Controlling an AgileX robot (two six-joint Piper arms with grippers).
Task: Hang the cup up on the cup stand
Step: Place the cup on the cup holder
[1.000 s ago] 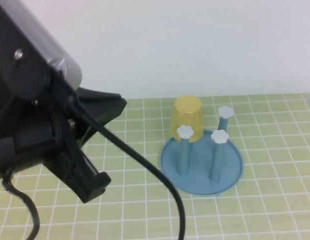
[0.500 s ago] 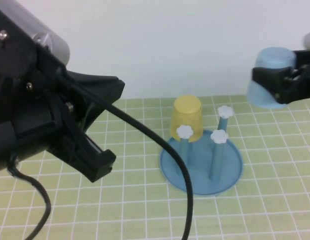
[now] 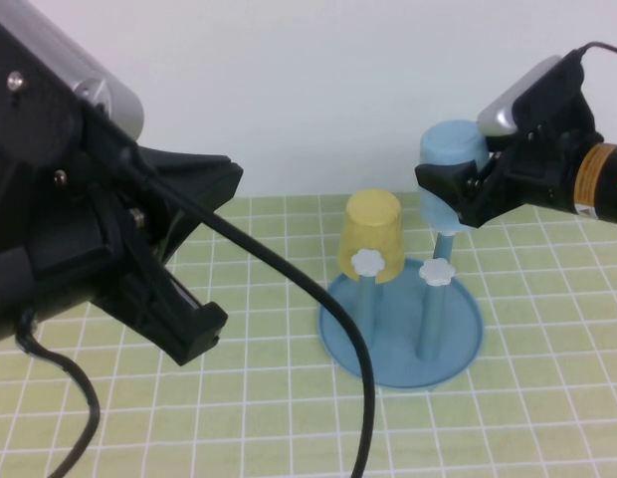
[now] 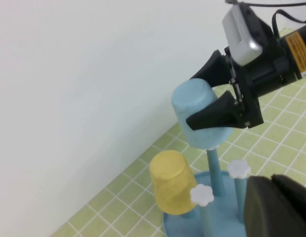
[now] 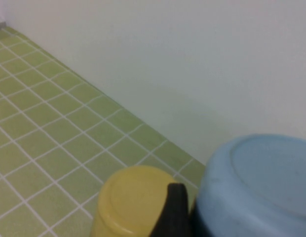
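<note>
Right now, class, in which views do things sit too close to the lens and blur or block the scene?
High view: the left arm's dark bulk fills the near left, its shut left gripper soft. Right wrist view: the blue cup and yellow cup loom blurred. Left wrist view: the right gripper holding the cup is fairly crisp.

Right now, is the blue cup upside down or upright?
Upside down: the blue cup, held in the right gripper, shows its closed bottom on top, mouth facing down over a peg of the stand. Left gripper stays aside.
</note>
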